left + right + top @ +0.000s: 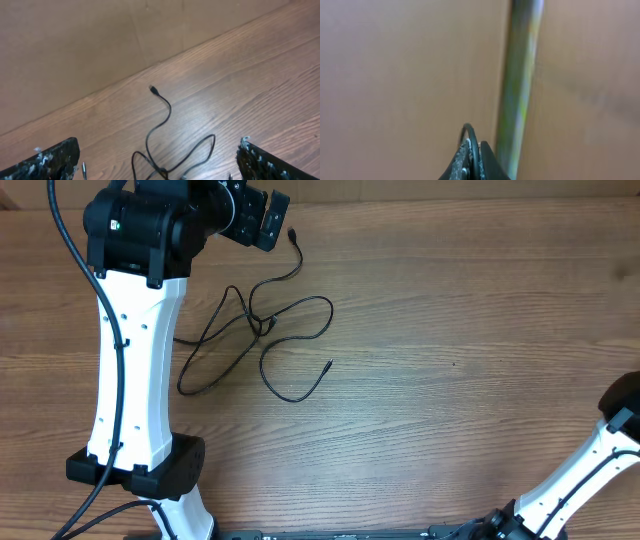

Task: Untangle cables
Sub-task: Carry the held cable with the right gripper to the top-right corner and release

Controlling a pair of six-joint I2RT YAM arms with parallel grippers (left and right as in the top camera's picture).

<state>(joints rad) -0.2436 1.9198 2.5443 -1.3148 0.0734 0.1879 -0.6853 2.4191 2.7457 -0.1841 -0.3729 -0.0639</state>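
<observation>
So, just right of the left arm (135, 370) the cables (255, 330) lie in one loose tangle on the table (480, 330), long axis running near-left to far-right. One plug tip (292, 232) points at the far edge, beside the left gripper (159, 152), jaws spread wide. Well right of that arm, the right gripper (474, 150) is pinched closed; thin black curve (469, 131) at its tips, can't tell what.

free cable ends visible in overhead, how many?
3. One plug tip above the tangle, one in its middle, one end at its lower right. Others may hide under the left arm.
</observation>
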